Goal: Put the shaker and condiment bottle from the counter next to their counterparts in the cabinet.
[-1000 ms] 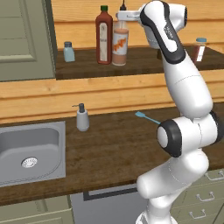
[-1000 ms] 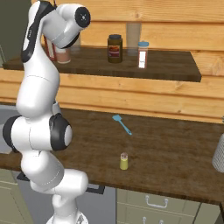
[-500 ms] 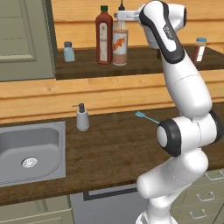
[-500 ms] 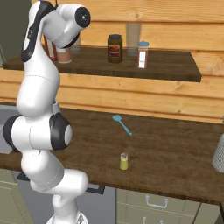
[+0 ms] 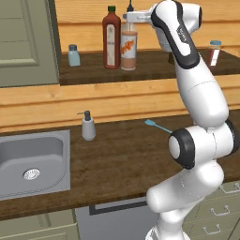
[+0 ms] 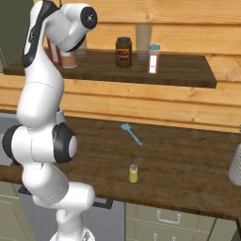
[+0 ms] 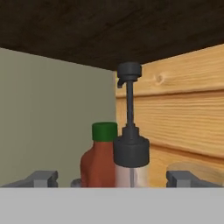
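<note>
Condiment bottle [image 5: 129,47], the peach-orange one with a white-and-orange label and a thin dark nozzle, now stands on the dark wood shelf of the wall cabinet [image 5: 154,70], just beside the tall dark red bottle with a green cap [image 5: 111,38]. One second ago the two-finger gripper [image 7: 113,178] was closed around it; now the fingers [image 7: 41,178] stand wide apart on both sides of the bottle's neck, gripping nothing. In the hand view the dark nozzle rises between the two tips, with the red bottle's green cap close behind it. I judge that the bottle was just released, so this half of the task looks done, if the bottle stays upright when the arm leaves.

The tiny yellow-green shaker with a pale tan cap [image 6: 133,173] is on the dark wooden counter [image 6: 188,160], near its front edge, well apart from the arm. Its counterpart, the small pale blue shaker with a grey cap [image 5: 73,55], waits at the left end of the shelf.

On the same shelf there are also a dark jar with a yellow label [image 6: 124,52] and a white shaker with a light blue cap [image 5: 213,52]. What they contain I cannot tell. The steel sink [image 5: 33,161] holds nothing.
</note>
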